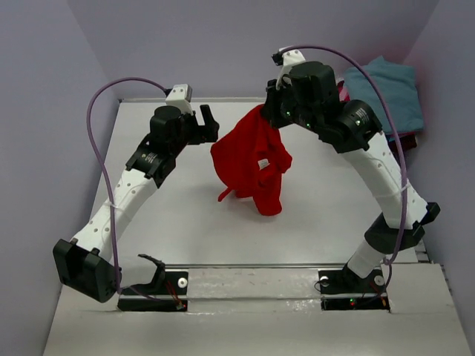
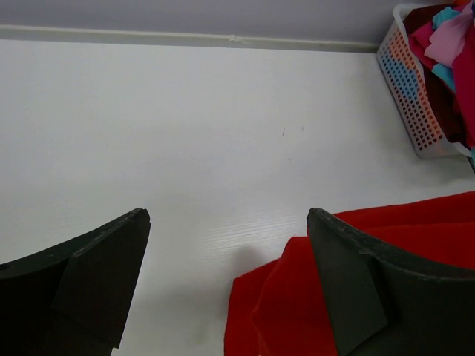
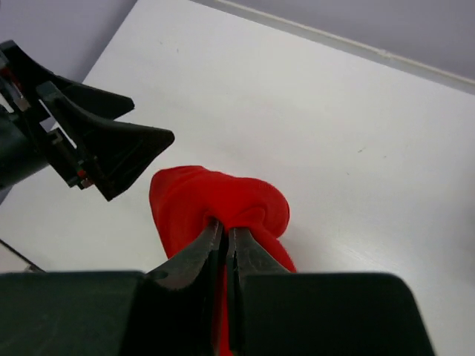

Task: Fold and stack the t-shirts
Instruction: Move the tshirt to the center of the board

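Red t-shirt (image 3: 223, 196) in your right gripper (image 3: 225, 236): soft matt cloth, bunched and creased where the jaws pinch it. Its fingers (image 3: 193, 256): dark, matt, smooth, plastic by the look. Your left gripper (image 2: 228, 219) has the same dull dark finish. Table (image 2: 223, 111) beneath that hand: white, smooth, faint grain, low sheen. Ahead and right of it, basket (image 2: 410, 89): white lattice plastic, slightly glossy. Cloth pile (image 2: 449, 44) inside: soft, matt, in pink, teal and maroon.
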